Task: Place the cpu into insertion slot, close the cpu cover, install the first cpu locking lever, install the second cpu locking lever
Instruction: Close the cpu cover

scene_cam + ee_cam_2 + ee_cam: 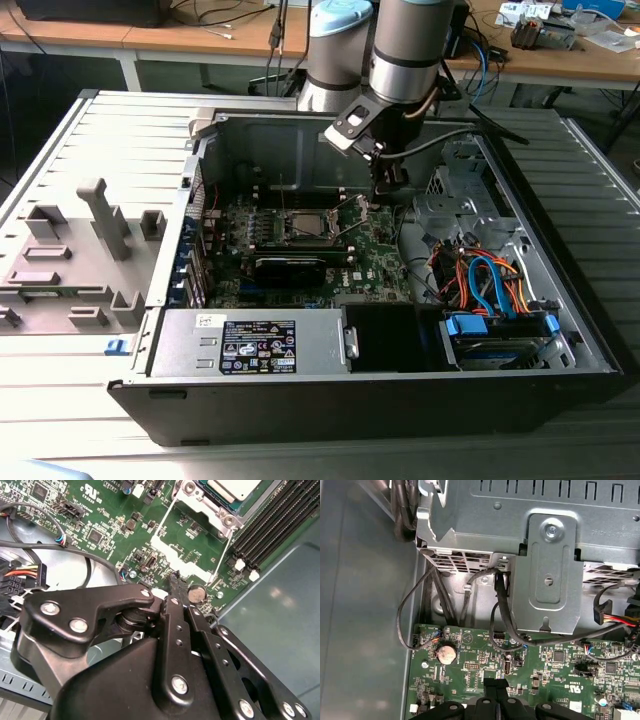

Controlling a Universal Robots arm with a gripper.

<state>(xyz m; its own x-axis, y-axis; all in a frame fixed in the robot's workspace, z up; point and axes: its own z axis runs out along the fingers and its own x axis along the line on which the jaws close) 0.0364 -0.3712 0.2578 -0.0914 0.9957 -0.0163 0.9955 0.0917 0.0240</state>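
The gripper [385, 190] hangs inside the open computer case [560, 200], low over the motherboard [375, 262]. In both wrist views the two black fingers [176, 610] are pressed together along their length with no visible gap at the tips; the jaws are fully closed and hold nothing. The cpu [239, 487] is seated in the insertion slot [227, 519], silver-grey top facing up and bordered by the slot's silver rim. In the exterior view the cpu [303, 226] lies to the exterior view's left of the gripper, clearly apart from it, with the black graphics card [290, 268] just beside the socket area. The cpu cover [175, 555] is folded open, away from the slot. It extends over the green board toward the gripper [173, 582], and board components show through its cut-out centre. Two thin wire locking levers [163, 519] are at the socket, both unlatched. The closed fingertips stand just beside the free edge of the cover, so the cover lies between the jaws and the cpu. A coin cell [196, 594] sits immediately next to the fingertips. Long black memory slots [270, 525] run beside the socket. In the first wrist view the gripper [495, 682] points over the board edge near the coin cell [446, 653], toward a metal bracket [547, 575] and black cables [502, 610].
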